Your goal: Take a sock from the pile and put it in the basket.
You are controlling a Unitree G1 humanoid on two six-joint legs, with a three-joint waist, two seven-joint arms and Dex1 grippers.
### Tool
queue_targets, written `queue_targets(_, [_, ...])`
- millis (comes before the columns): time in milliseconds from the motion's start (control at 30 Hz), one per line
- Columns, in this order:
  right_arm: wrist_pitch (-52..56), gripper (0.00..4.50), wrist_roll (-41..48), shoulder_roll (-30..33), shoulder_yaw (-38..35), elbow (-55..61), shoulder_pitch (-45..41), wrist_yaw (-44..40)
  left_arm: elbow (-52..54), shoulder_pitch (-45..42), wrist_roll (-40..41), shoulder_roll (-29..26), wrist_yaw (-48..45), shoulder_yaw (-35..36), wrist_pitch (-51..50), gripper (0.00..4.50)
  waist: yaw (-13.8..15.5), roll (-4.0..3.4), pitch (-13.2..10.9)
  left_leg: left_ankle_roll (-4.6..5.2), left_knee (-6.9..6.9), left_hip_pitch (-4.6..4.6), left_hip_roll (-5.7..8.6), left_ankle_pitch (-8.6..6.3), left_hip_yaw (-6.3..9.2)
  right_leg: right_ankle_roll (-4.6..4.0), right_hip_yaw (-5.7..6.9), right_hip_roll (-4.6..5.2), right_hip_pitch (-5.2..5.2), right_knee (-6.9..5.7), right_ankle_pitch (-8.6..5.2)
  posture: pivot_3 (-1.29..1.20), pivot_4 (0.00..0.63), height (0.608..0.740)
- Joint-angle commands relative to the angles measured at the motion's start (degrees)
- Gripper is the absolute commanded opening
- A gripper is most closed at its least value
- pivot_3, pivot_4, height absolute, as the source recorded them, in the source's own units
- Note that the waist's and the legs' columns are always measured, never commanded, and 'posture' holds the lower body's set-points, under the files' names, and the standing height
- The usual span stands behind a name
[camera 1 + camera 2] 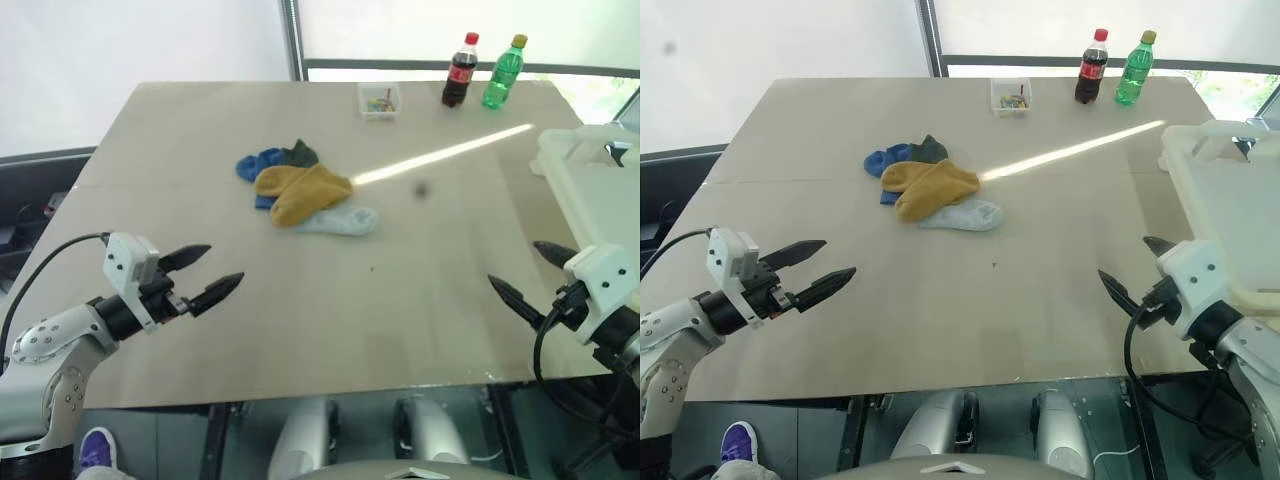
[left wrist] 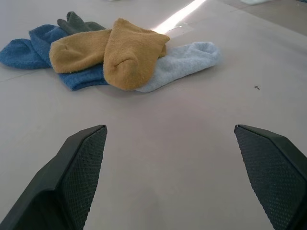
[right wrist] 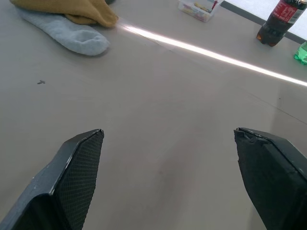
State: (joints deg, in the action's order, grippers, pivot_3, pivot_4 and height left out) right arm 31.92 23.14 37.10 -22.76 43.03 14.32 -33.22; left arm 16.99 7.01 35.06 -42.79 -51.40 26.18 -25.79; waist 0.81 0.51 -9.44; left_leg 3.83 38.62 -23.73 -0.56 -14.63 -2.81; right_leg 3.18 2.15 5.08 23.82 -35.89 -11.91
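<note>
Sunlight is streaking across your desk (image 1: 200,330), where the pile (image 1: 300,195) of socks is lying near the middle, toward the far edge. Your basket (image 1: 590,190) is sitting at the right edge. Your left gripper (image 1: 208,275) and right gripper (image 1: 528,275) are hovering wide open, gripping nothing, over the near corners.

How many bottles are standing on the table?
2. A cola bottle with a red cap and a green bottle with a yellow cap stand side by side at the table's far edge, toward its right corner.
</note>
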Motion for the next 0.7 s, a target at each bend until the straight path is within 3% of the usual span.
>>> queue_targets(33, [-0.78,4.47,-0.24,0.28,1.23,1.64,-1.35,0.65,3.10,0.67,0.98,0.83,1.24,1.66,0.66,4.50,0.00,0.00,0.00,0.00,0.00,0.00,0.00,0.00,0.00,0.00,0.00,0.00,0.00,0.00,0.00,0.00,0.150,0.732])
queue_targets(300, [2.70,4.47,-0.09,-0.80,8.62,-1.11,-9.28,3.02,7.75,-0.13,2.33,4.11,7.04,0.26,-1.39,4.50,0.00,0.02,0.00,0.00,0.00,0.00,0.00,0.00,0.01,0.00,-0.01,0.00,0.00,0.00,0.00,0.00,0.150,0.732])
queue_targets(500, [4.32,4.47,-4.76,-4.62,20.84,-7.96,-22.86,6.27,9.55,-4.51,0.68,7.33,12.46,-4.84,-1.88,4.50,-0.06,0.04,0.01,0.00,0.04,0.00,0.02,0.02,-0.01,-0.01,-0.02,-0.04,0.00,-0.02,0.02,0.00,0.150,0.732])
queue_targets(700, [-7.40,4.47,-14.60,-14.44,33.72,-35.84,-41.78,6.27,10.96,-6.17,-1.71,11.52,15.20,-9.89,0.92,4.50,-0.87,0.05,0.01,-0.21,0.08,0.00,0.07,0.16,-0.02,-0.04,-0.07,-0.16,-0.01,-0.08,0.06,0.00,0.150,0.732])
